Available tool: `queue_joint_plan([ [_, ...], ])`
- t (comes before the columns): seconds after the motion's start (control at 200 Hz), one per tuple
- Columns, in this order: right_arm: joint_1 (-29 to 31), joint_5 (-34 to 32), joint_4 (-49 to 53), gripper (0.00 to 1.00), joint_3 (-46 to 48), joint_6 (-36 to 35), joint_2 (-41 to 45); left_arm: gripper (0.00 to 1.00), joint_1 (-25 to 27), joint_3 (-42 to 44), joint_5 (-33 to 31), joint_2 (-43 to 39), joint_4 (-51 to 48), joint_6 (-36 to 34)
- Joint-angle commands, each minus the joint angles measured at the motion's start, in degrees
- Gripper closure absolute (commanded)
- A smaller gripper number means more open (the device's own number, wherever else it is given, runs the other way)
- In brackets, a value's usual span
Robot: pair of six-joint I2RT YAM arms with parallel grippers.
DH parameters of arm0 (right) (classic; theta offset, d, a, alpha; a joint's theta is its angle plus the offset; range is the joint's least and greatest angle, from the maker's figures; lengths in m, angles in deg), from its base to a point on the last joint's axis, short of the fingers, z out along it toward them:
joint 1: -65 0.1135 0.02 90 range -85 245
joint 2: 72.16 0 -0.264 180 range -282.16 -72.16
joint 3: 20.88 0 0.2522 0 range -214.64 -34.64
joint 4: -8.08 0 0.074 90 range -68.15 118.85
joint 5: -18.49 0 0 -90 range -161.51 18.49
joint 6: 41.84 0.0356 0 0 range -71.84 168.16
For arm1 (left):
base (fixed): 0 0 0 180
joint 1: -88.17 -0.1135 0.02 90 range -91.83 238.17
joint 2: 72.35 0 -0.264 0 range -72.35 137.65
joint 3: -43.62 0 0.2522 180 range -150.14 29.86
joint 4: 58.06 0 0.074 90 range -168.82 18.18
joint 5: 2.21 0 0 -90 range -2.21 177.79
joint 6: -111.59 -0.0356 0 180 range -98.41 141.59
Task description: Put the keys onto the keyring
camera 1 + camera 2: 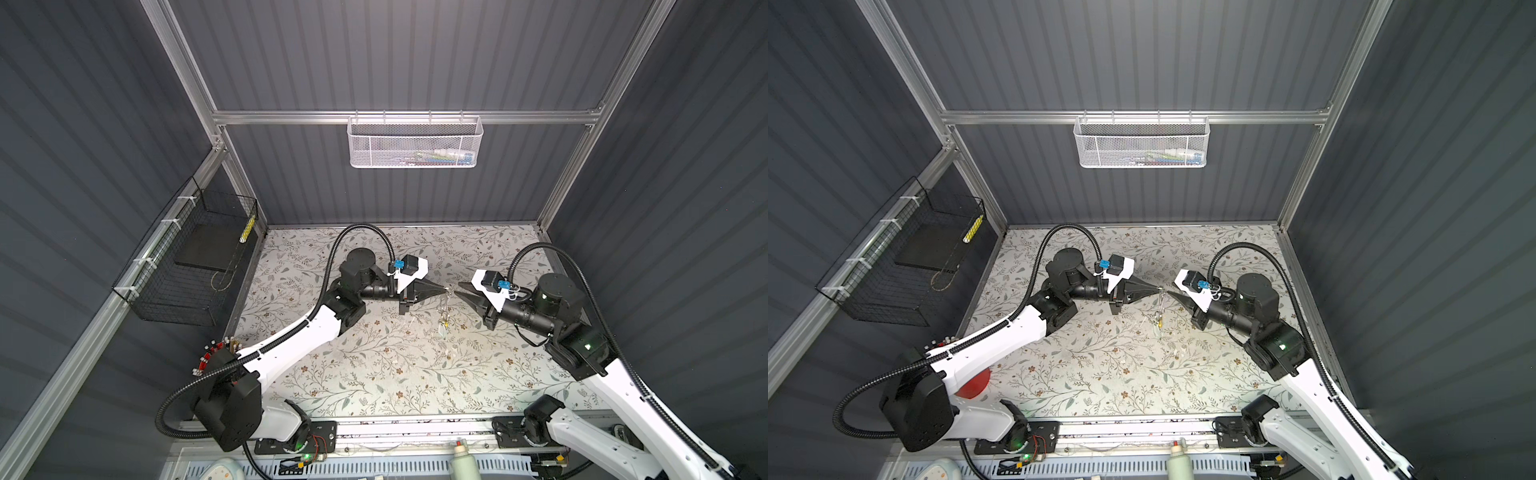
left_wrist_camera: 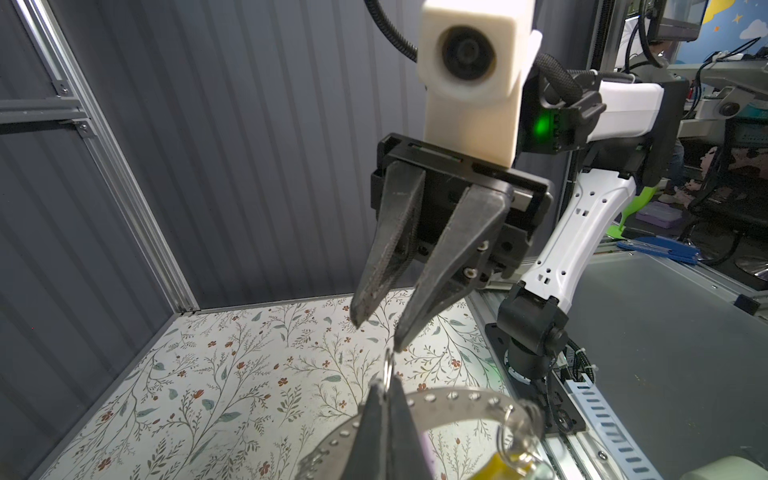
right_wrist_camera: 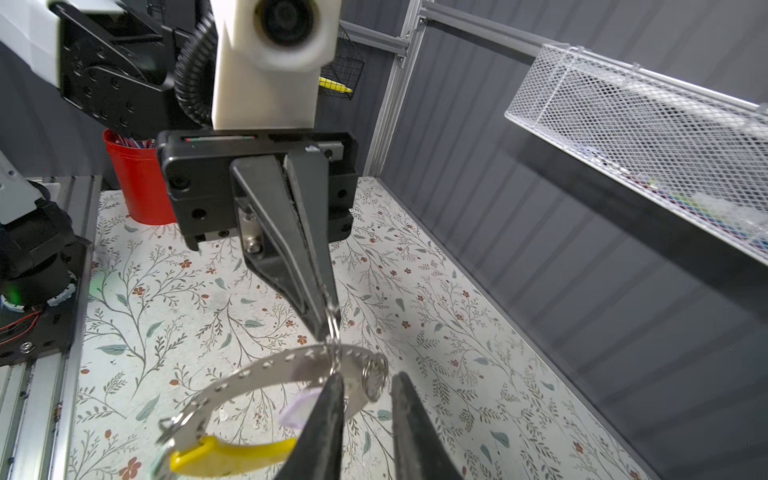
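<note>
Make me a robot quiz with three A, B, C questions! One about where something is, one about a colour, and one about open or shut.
1. Where is the keyring?
A. In the white mesh basket
B. Hanging from the left gripper
C. Inside the red cup

2. What colour is the keyring's bright piece?
A. Green
B. Blue
C. Yellow

3. How do the right gripper jaws stand?
A. Shut tight on a key
B. Apart, open
C. Out of sight

Answers:
1 B: in the right wrist view the closed left tips pinch the band's small metal ring, and the band dangles below them.
2 C: one segment of the pale band is plainly yellow.
3 B: the left wrist view shows a clear gap between the two fingertips.
</note>
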Motion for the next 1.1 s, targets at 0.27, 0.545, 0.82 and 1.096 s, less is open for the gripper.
queue_joint_plan([
  [0.27, 0.4, 4.5, 1.6, 0.82, -2.3, 0.6, -2.3, 1.00, 0.3, -3.1, 1.9, -0.2, -3.5, -3.5],
  [0.545, 0.4, 6.1, 4.1, 0.83, -3.4, -0.1, -4.0, 1.00, 0.2, -3.4, 2.0, -0.3, -3.5, -3.8],
  [0.82, 0.4, 6.4, 2.4, 0.96, -3.0, 0.4, -3.1, 1.00, 0.3, -3.7, 2.0, -0.5, -6.4, -5.8],
  [1.096, 0.4, 6.5, 7.4, 1.00, -5.2, 1.0, -3.9, 0.83, 0.2, -7.3, -4.2, -1.3, -18.6, -15.7],
])
